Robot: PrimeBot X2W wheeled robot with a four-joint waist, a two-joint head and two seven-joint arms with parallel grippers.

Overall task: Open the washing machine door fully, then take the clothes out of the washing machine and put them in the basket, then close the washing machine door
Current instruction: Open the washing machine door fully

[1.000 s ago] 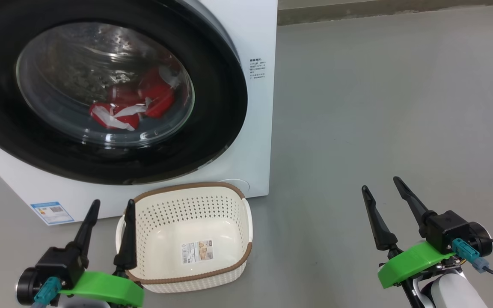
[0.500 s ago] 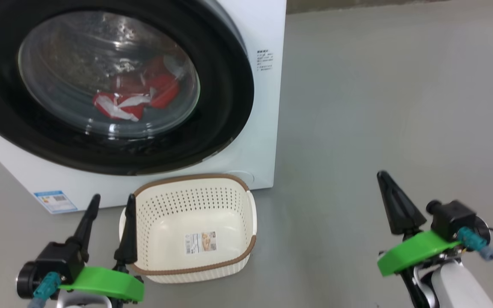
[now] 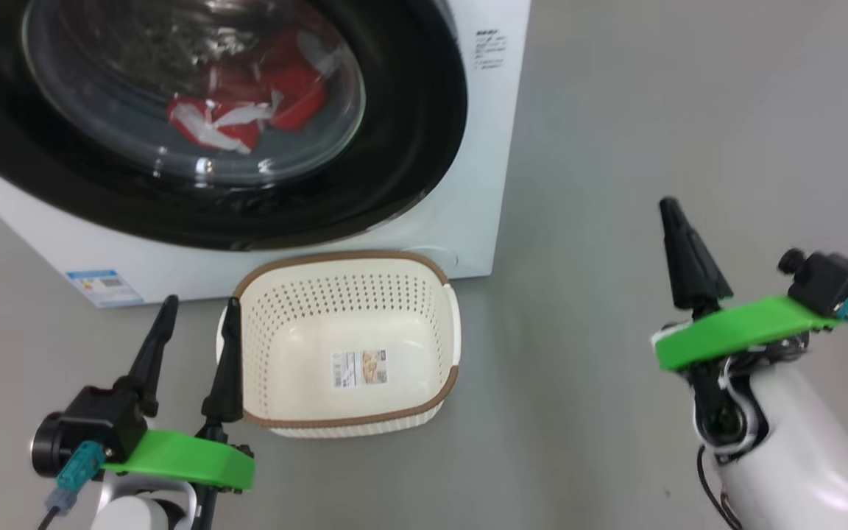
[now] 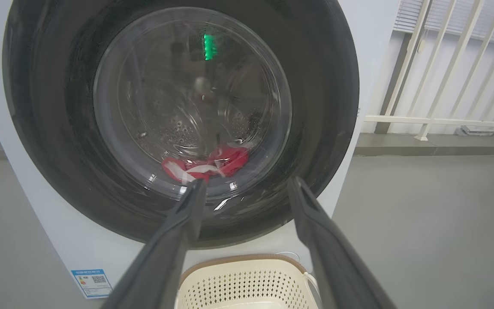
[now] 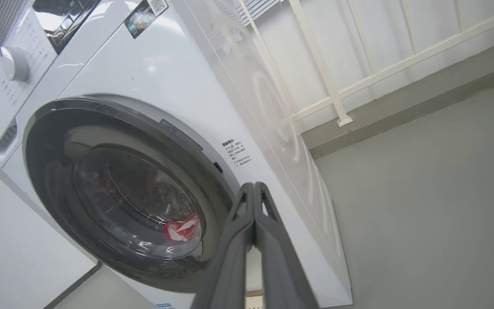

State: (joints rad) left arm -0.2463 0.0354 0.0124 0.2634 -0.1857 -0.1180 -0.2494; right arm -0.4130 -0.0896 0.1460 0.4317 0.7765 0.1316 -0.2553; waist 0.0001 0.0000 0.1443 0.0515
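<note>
The white washing machine fills the upper left of the head view, and its black-rimmed door stands slightly ajar. Red clothes with white trim lie in the drum behind the glass. On the floor before the machine stands the cream basket, with nothing in it. My left gripper is open at the basket's left side, holding nothing. My right gripper is shut and empty, out over the floor to the right of the machine. The right wrist view shows the door, the clothes and the fingertips pressed together.
Bare grey floor stretches to the right of the machine. A white railing and a low step run along the wall behind. A control dial sits on the machine's top panel.
My right gripper has shut and risen in the view. The head camera has tilted and shifted, so the machine and basket sit higher and further right in the picture. The left gripper stays open.
</note>
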